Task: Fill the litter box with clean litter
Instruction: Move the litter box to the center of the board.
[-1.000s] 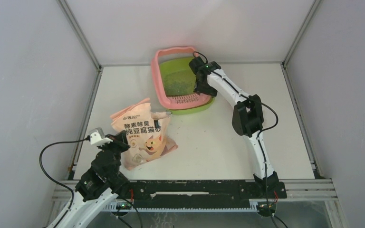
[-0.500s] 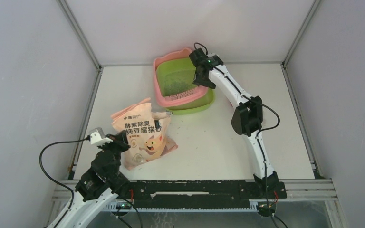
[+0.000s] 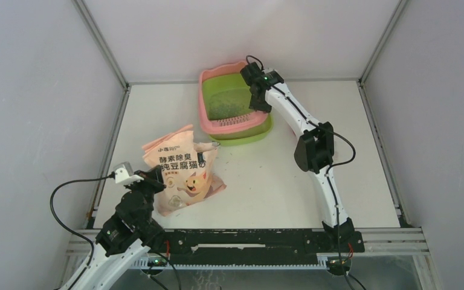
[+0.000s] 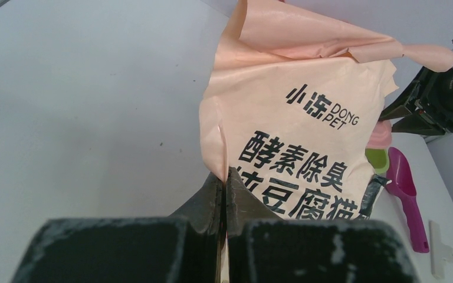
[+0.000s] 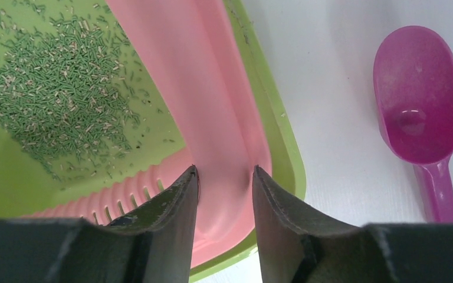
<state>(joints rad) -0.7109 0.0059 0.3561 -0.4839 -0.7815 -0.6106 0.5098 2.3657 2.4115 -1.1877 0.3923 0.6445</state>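
The litter box (image 3: 204,103) stands at the back of the table, with a pink rim, a lime-green basin and a pink grid at its near end. Greyish-green litter (image 3: 223,107) lies spread in the basin, and shows as small pellets in the right wrist view (image 5: 59,100). My right gripper (image 3: 257,104) is closing on the box's right pink rim (image 5: 177,76), one finger on each side of it (image 5: 225,171). My left gripper (image 3: 157,176) is shut on the edge of the peach-pink printed bag (image 3: 181,169), pinching a fold of it (image 4: 224,177).
A magenta scoop (image 5: 419,100) lies on the table just right of the box; it also shows in the left wrist view (image 4: 404,188). A small white clip (image 4: 439,247) lies near it. Grey walls close the table on three sides.
My right gripper has moved up and slightly back with the box's pink rim, shifting and turning the litter box. The left gripper and the bag have not moved.
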